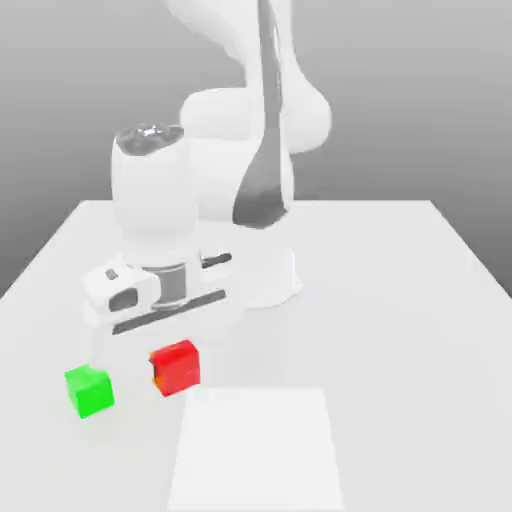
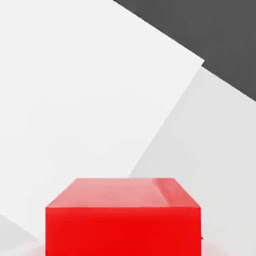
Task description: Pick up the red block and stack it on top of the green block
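White table (image 1: 420,300), green block (image 1: 89,390) resting on it, paler square patch (image 1: 258,450) near front

A white table (image 1: 400,300) stands before a plain grey wall (image 1: 420,90) under soft, even light; a paler square patch (image 1: 257,450) marks its near edge.

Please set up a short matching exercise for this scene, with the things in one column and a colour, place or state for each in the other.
Things:
1. red block
2. green block
3. tool
4. table

Descriptions:
A. white, bearing everything
B. nearest the exterior view's left edge
C. shut on a cube
D. directly under the robot's hand

Pairs: 1-D, 2-B, 3-C, 4-A
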You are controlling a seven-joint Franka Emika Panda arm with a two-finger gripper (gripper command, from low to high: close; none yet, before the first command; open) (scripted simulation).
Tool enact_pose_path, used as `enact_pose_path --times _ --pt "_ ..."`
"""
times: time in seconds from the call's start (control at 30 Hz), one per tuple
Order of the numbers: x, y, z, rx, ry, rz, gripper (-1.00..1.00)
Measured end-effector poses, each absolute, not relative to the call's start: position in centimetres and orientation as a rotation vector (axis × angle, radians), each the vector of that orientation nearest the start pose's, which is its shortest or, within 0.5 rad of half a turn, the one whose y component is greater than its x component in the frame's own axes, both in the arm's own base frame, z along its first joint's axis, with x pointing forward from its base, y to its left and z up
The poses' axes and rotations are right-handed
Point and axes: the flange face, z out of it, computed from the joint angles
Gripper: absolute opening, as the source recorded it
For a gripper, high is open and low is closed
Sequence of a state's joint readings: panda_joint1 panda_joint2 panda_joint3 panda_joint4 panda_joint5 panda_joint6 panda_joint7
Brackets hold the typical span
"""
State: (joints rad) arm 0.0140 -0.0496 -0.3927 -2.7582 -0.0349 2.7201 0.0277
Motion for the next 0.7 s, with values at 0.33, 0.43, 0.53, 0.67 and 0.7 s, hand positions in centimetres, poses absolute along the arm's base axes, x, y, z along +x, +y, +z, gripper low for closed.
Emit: enact_pose_path --times 0.33,0.43,0.53,0.67,0.7 --pt "32.0 -23.1 24.6 -2.844 1.33 -0.002 -1.0" --pt "31.7 -24.0 24.6 -2.808 1.394 -0.002 -1.0" --pt "32.0 -24.1 24.3 -2.801 1.393 -0.006 -1.0" --pt "32.3 -24.1 23.4 -2.799 1.386 -0.011 -1.0" --pt "32.4 -24.1 23.1 -2.798 1.385 -0.012 -1.0"
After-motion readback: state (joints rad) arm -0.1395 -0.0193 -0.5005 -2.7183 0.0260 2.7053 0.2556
